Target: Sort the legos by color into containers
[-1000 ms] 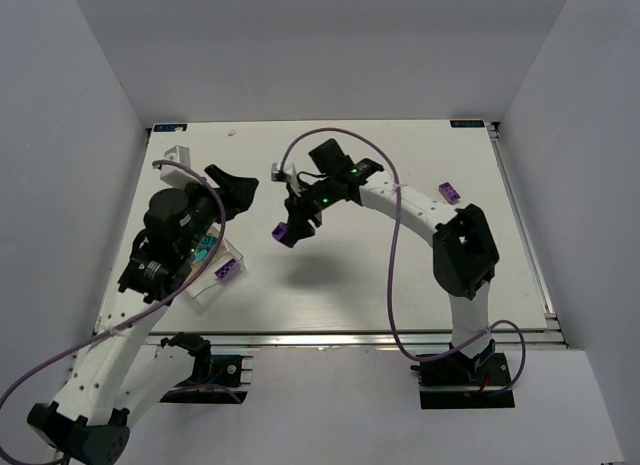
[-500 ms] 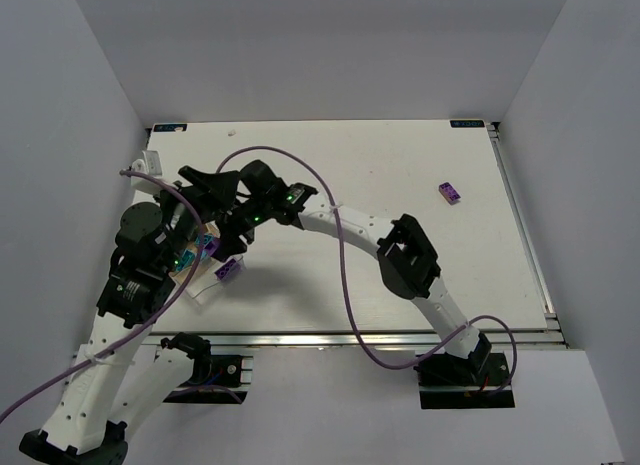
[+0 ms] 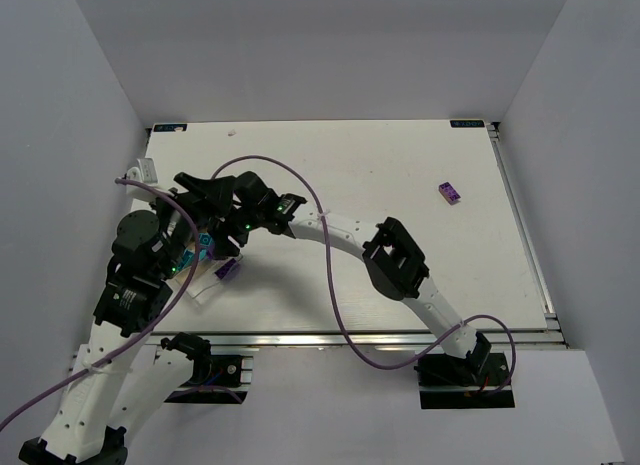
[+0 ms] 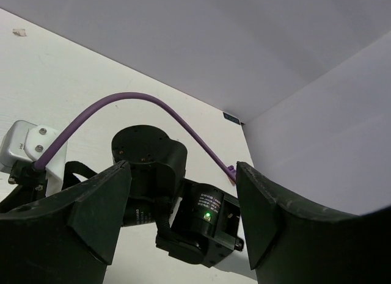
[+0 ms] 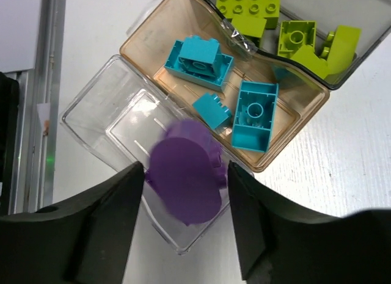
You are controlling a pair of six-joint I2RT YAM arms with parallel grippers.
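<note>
Legos [image 5: 250,116] lie sorted in the container [image 5: 131,49]: cyan ones [image 5: 200,61] in its tan middle compartment, lime ones [image 5: 293,36] in the compartment beside it. A blurred purple lego [image 5: 183,189] hangs over its clear end compartment [image 5: 101,116], loose between the parted fingers of the right end effector [image 5: 185,168]. The left end effector [image 4: 183,168], open and empty, crowds in near the container's far side. A second purple lego [image 3: 449,192] lies well apart from the container, toward the right edge of the table [image 3: 400,165].

Bright, even light, soft shadows, the purple brick [image 5: 186,174] blurred.
</note>
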